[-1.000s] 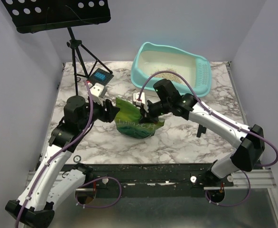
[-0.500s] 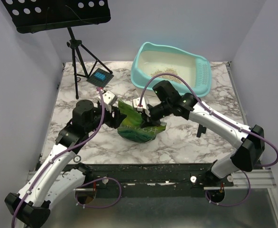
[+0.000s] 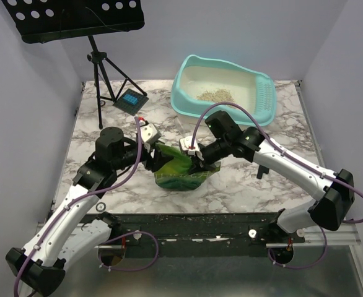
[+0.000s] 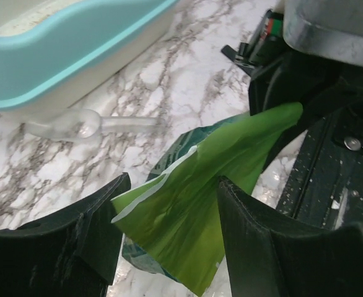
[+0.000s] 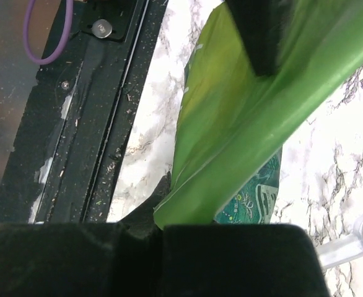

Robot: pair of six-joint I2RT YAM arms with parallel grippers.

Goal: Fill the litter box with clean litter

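R claw (image 3: 197, 163) pinches the bag (image 3: 178, 174); L claw (image 3: 157, 157) gapes astride its flap. We shd clamp L firmly, 2 grips, before tipping toward box (image 3: 183, 86).

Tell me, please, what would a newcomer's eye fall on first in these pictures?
The bright green bag in the middle of the marble table, between both arms: the right claw is shut on its top edge, the left claw stands open around that edge. Next, the turquoise litter box at the back of the table, a small heap of clean litter inside.
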